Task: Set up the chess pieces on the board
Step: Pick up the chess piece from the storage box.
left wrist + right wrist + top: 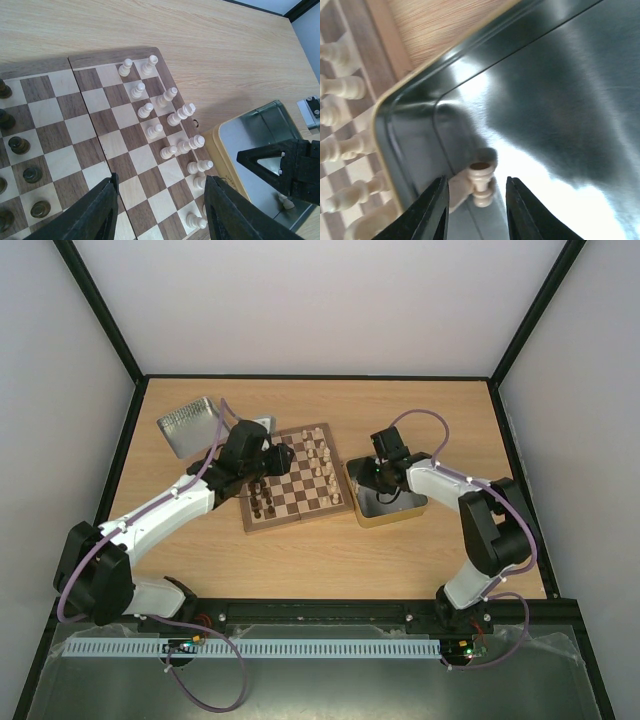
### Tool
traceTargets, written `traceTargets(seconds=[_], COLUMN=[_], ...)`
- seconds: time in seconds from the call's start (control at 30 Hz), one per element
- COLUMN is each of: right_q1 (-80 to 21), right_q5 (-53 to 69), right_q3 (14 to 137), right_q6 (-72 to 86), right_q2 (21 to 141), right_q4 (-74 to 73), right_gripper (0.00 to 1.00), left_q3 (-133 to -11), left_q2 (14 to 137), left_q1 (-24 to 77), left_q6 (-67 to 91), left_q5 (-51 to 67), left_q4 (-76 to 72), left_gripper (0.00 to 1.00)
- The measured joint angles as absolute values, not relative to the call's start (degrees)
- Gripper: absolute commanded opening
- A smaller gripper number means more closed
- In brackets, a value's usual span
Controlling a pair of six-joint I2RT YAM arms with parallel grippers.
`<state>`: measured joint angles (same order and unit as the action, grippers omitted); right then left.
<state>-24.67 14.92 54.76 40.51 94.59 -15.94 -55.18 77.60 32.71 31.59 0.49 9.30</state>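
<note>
Over the left half of the board, the left end effector hangs released. In the left wrist view its two fingers stand apart, with bare squares showing between them and nothing held.

Board position: middle of the desk, turned slightly askew to the desk edges. Cream chess pieces stand in two rough files along the board's right-hand side, the side nearest the gold-rimmed tin. Dark pieces occupy the opposite side.

Right end effector: lowered inside the gold-rimmed tin, which lies just beside the board's right edge. In the right wrist view its jaws are parted, one to either side of a single cream piece. This piece lies on its side in the tin's corner, against the wall. A gap shows between it and one finger. Whether the other finger touches it cannot be judged, and the piece is not clamped.

A second, shiny metal tin rests at the far left of the desk, apart from the board.
</note>
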Motion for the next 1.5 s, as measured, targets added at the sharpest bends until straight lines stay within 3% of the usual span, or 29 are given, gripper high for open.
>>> traceTargets(seconds=[0.1, 0.37, 0.73, 0.93, 1.17, 1.33, 1.5], right_q1=[-24.7, -24.7, -24.8, -24.8, -24.7, -24.7, -24.7], right_q5=[17.9, 22.4, 21.2, 12.7, 4.1, 5.7, 11.4], right_q3=[54.8, 54.3, 53.9, 54.9, 55.0, 55.0, 55.5], right_q6=[40.6, 41.4, 41.0, 39.8, 38.3, 37.1, 36.2], right_q2=[94.5, 94.6, 95.4, 95.1, 94.9, 93.7, 92.8], right_q4=[-14.7, -13.1, -12.0, -13.6, -19.2, -19.1, -17.6], right_gripper=[0.31, 0.15, 0.10, 0.09, 0.17, 0.30, 0.33], left_q3=[-55.2, -55.2, -55.2, -55.2, -55.2, -55.2, -55.2], left_q2=[77.6, 77.6, 77.7, 77.7, 78.4, 78.5, 78.5], left_q1=[32.7, 32.7, 32.7, 32.7, 32.7, 32.7, 32.7], left_q6=[31.5, 31.5, 31.4, 31.4, 31.3, 31.2, 31.1], left_q5=[0.5, 0.7, 1.1, 1.1, 1.3, 1.3, 1.3], left_q4=[9.3, 9.3, 9.3, 9.3, 9.2, 9.2, 9.1], left_gripper=[0.50, 0.50, 0.50, 0.50, 0.50, 0.50, 0.50])
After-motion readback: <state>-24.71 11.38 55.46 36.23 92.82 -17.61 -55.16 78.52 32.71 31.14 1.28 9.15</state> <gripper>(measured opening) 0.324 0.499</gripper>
